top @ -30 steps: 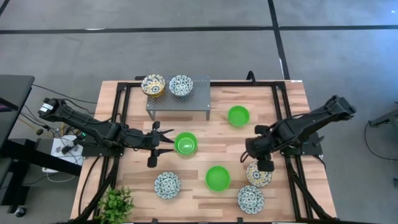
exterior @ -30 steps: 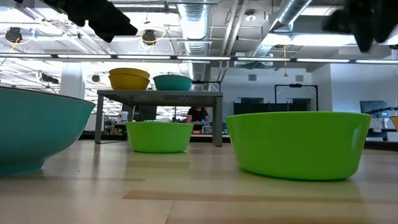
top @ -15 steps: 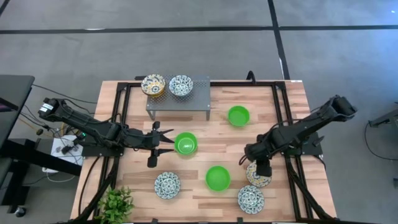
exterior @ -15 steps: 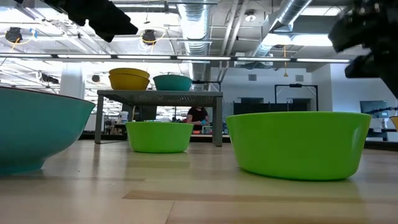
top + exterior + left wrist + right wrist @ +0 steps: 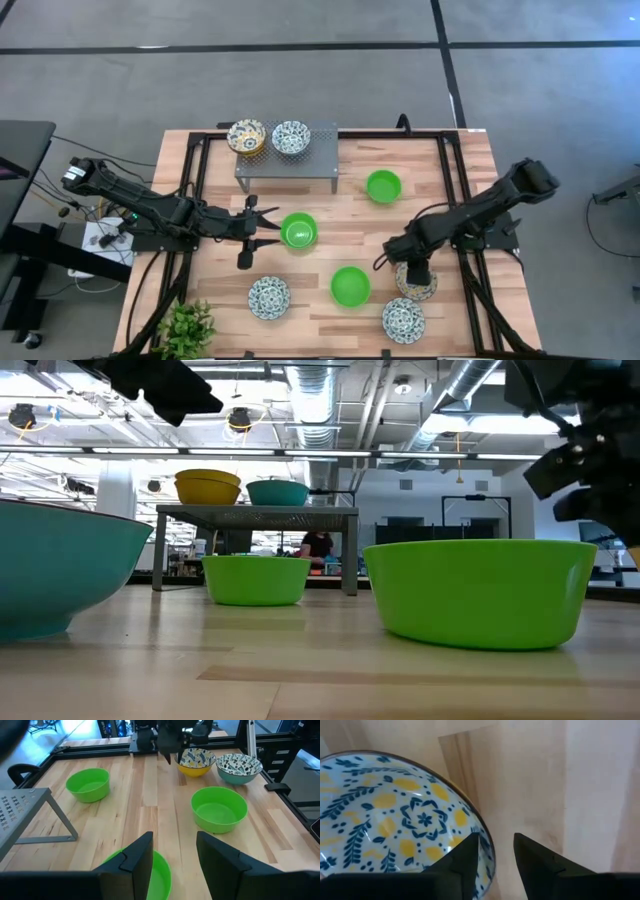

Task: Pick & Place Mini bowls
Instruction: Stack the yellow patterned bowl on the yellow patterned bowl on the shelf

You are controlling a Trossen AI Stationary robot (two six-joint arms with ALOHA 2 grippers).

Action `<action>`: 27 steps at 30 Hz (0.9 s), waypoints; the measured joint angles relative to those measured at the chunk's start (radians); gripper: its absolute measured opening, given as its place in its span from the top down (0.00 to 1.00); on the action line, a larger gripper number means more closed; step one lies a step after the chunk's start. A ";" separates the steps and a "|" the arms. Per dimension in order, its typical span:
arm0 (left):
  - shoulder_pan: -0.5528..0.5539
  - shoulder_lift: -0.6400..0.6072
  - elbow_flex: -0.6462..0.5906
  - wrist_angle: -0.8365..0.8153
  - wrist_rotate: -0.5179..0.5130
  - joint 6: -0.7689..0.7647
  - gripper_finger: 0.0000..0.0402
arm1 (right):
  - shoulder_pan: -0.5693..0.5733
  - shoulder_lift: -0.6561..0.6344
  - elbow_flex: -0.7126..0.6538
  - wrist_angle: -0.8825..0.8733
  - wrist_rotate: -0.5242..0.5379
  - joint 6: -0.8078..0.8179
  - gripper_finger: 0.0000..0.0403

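My right gripper [image 5: 413, 272] hangs open over the yellow-cream patterned bowl [image 5: 420, 284] near the table's right side. In the right wrist view its fingers [image 5: 495, 845] stand on either side of the bowl's rim [image 5: 487, 851], one over the inside and one outside. My left gripper [image 5: 272, 232] is open and level, just left of a green bowl [image 5: 298, 231], whose rim [image 5: 161, 870] shows between its fingers. Two more green bowls [image 5: 383, 186] [image 5: 350, 286] and two blue-and-white bowls [image 5: 269, 297] [image 5: 403, 320] sit on the table. Stacked yellow bowls [image 5: 246, 137] and a blue one [image 5: 291, 137] sit on the grey stand.
The grey perforated stand [image 5: 300, 162] stands at the table's far edge. A small green plant [image 5: 185, 325] sits at the near left corner. Black frame rails [image 5: 452, 190] run along both sides. Bare wood lies between the stand and the far green bowl.
My right gripper has moved down and a little toward the table's near edge, coming in over the yellow-cream bowl. The bowls have stayed where they were.
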 joint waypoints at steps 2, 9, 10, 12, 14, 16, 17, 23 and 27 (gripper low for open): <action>0.000 0.000 0.000 0.001 0.000 0.000 0.62 | 0.000 0.016 0.000 0.017 -0.006 -0.019 0.77; 0.000 0.000 0.000 0.018 0.000 0.000 0.62 | -0.007 0.025 0.006 0.021 -0.088 -0.026 0.97; 0.000 0.000 0.000 0.027 0.000 0.000 0.62 | -0.010 0.023 0.010 0.019 -0.089 -0.019 0.96; 0.000 0.000 0.000 0.051 0.000 0.018 0.62 | -0.021 0.007 0.023 0.017 -0.070 -0.012 0.95; 0.000 0.000 0.000 0.079 0.000 0.066 0.62 | -0.046 -0.010 0.046 0.022 -0.051 -0.021 0.95; 0.000 0.000 0.000 0.111 0.003 0.135 0.62 | -0.081 -0.025 0.070 0.021 -0.018 -0.039 0.97; 0.000 0.000 0.000 0.127 0.005 0.173 0.62 | -0.100 -0.032 0.082 0.021 0.000 -0.053 0.98; 0.000 0.000 0.000 0.201 0.029 0.361 0.62 | -0.238 -0.048 0.162 0.040 0.068 -0.079 0.94; 0.001 0.000 0.000 0.210 0.037 0.419 0.62 | -0.343 -0.036 0.209 0.081 0.083 -0.077 0.96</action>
